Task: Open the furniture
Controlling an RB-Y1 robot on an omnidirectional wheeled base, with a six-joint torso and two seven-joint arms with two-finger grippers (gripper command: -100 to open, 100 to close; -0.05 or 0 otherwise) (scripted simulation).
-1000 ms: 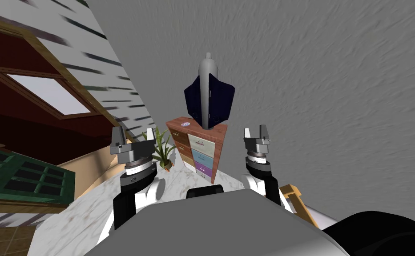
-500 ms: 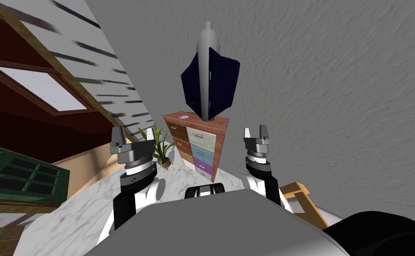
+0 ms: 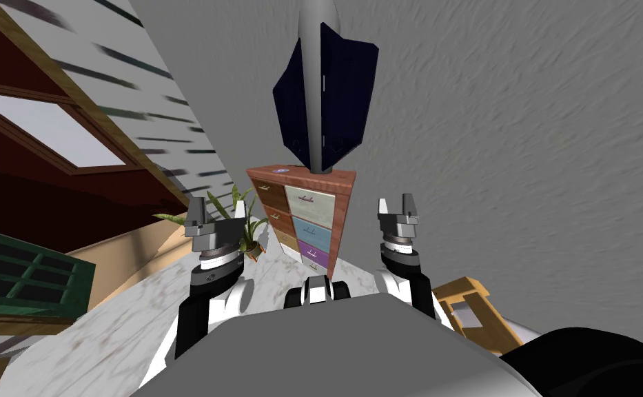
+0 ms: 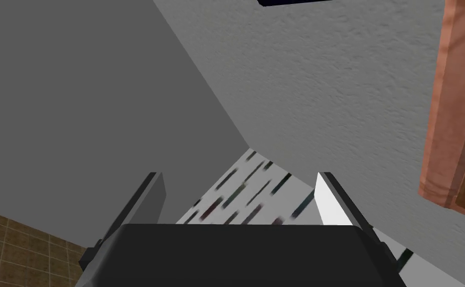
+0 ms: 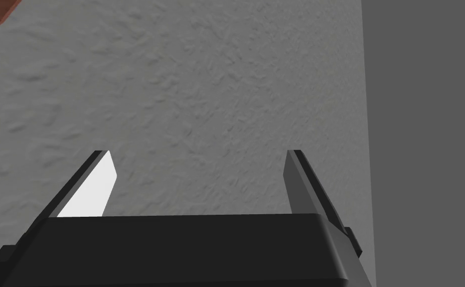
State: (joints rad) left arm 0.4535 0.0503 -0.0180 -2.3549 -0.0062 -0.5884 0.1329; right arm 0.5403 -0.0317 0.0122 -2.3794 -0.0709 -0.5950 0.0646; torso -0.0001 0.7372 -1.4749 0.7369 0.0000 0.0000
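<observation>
Left gripper (image 3: 218,212): raised, fingers wide apart, holding nothing.
Right gripper (image 3: 396,205): raised, fingers also wide, holding nothing.
Dresser (image 3: 304,214): ahead between both grippers, apart from each, against the grey wall — drawers shut.
Plant (image 3: 245,231): on the floor just beside the dresser — behind the left gripper.

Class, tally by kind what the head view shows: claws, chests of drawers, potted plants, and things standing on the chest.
2 claws: left claw, right claw
1 chest of drawers
1 potted plant
2 things on the chest: tall grey and dark blue object, small disc
Total: 6
</observation>
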